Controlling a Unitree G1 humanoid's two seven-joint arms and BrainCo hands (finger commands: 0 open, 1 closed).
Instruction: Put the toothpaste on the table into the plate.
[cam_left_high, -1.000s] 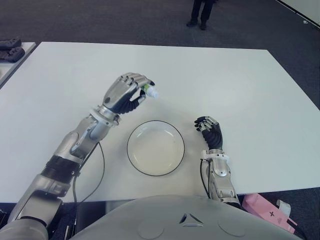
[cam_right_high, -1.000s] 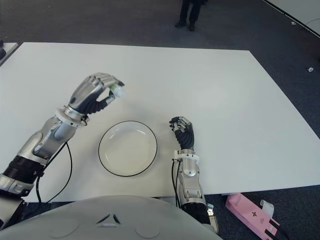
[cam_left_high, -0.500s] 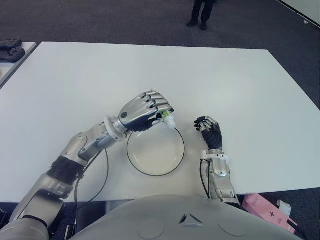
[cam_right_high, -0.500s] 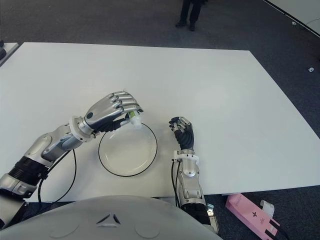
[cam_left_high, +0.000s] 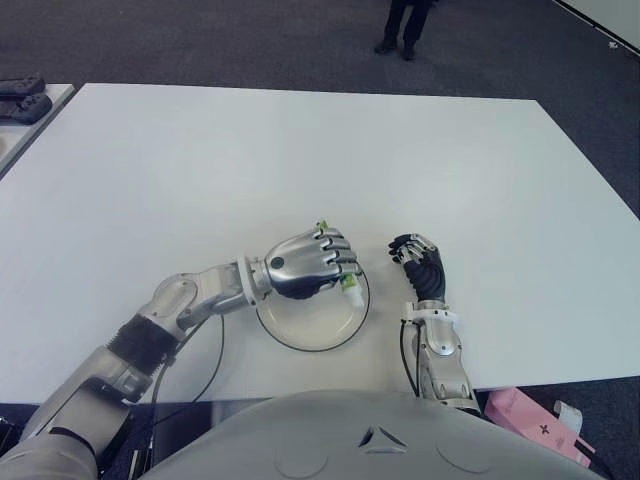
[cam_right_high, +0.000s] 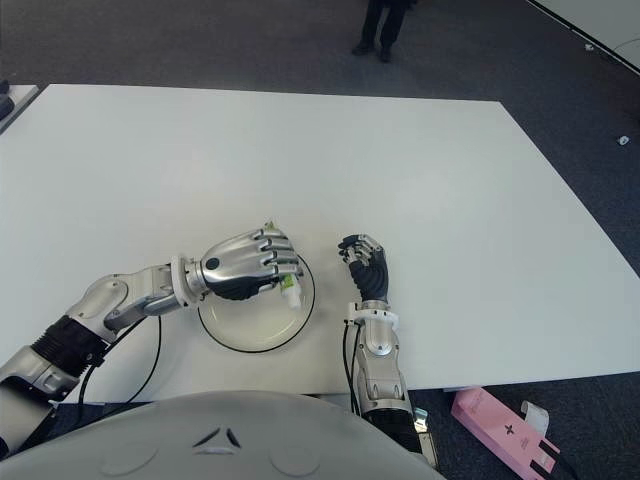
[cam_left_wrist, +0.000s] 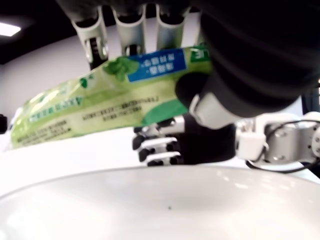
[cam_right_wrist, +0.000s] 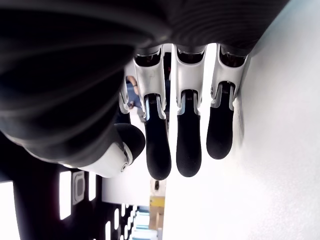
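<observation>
My left hand (cam_left_high: 305, 265) hangs over the white, dark-rimmed plate (cam_left_high: 300, 335) near the table's front edge, its fingers curled around a green toothpaste tube (cam_left_wrist: 100, 102). The tube's white cap (cam_left_high: 352, 292) pokes out low over the plate's right side, and its crimped end (cam_left_high: 322, 226) sticks up behind the knuckles. In the left wrist view the tube is held just above the plate's bowl (cam_left_wrist: 165, 205). My right hand (cam_left_high: 420, 262) stays idle to the right of the plate, fingers curled, holding nothing.
The white table (cam_left_high: 300, 150) spreads wide behind and to both sides. A pink box (cam_left_high: 530, 418) lies on the floor past the table's front right corner. A person's legs (cam_left_high: 403, 25) stand beyond the far edge. Dark objects (cam_left_high: 20, 95) sit on a side table at far left.
My left hand has carried the toothpaste from behind the plate's left side down and rightward until it hangs low over the plate, turning the cap downward. The right hand has not moved.
</observation>
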